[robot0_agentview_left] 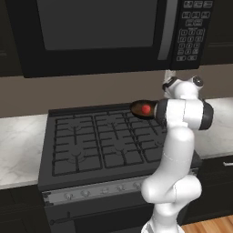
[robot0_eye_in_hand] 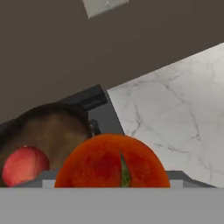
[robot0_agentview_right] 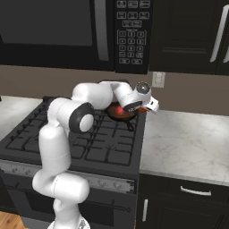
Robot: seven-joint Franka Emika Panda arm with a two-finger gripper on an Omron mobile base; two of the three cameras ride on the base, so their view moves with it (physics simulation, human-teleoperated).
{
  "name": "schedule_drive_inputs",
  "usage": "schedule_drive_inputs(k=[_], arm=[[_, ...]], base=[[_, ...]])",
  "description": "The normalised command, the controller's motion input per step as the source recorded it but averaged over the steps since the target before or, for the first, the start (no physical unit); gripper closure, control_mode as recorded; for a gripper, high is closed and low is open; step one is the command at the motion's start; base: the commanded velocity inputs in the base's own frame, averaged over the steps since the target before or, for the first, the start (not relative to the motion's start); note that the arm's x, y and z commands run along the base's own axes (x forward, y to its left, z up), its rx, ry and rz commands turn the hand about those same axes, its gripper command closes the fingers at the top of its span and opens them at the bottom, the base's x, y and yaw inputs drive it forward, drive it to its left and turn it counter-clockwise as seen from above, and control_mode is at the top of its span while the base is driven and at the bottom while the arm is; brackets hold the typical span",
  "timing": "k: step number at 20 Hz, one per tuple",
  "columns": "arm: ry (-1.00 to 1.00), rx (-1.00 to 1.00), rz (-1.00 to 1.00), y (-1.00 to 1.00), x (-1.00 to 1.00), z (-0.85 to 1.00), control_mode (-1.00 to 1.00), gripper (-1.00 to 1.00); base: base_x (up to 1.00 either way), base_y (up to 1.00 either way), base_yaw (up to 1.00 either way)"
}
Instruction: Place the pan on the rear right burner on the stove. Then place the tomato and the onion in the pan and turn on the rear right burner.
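Gripper [robot0_agentview_right: 142,108]: at the rear right of the stove [robot0_agentview_left: 77,175], jaws set wide around the tomato [robot0_eye_in_hand: 112,161], the round orange-red piece with a green streak that sits at the bottom of the hand view, so it reads as pinched between them and carried. Tomato: held just above the near rim of the pan [robot0_eye_in_hand: 52,129], not yet inside it by my judgement. Pan: small, dark, brownish inside, seated on the rear right burner [robot0_agentview_left: 146,119], close to the back wall. Contents of pan: one onion [robot0_eye_in_hand: 25,165], pinkish-red, resting on the pan floor. Marble table [robot0_eye_in_hand: 175,109]: just beside the stove to the right. Step in hand: delivering the tomato. Next move calls for easing it over the pan centre, releasing it beside the onion, then reaching for the burner knob on the silver front strip [robot0_agentview_left: 91,193].
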Motion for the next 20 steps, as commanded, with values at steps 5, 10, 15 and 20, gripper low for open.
schedule_drive_inputs(k=[5, 10, 15, 20], arm=[[0.00, 0.00, 0.07, 0.40, 0.33, 0.00, -1.00, 1.00], [0.00, 0.00, 0.06, 0.32, 0.47, 0.00, -1.00, 1.00], [0.00, 0.00, 0.03, 0.18, 0.46, -0.02, -1.00, 1.00], [0.01, 0.00, 0.00, 0.14, 0.39, -0.14, -1.00, 1.00]], base=[[0.00, 0.00, 0.00], [0.00, 0.00, 0.00], [0.00, 0.00, 0.00], [0.00, 0.00, 0.00]])
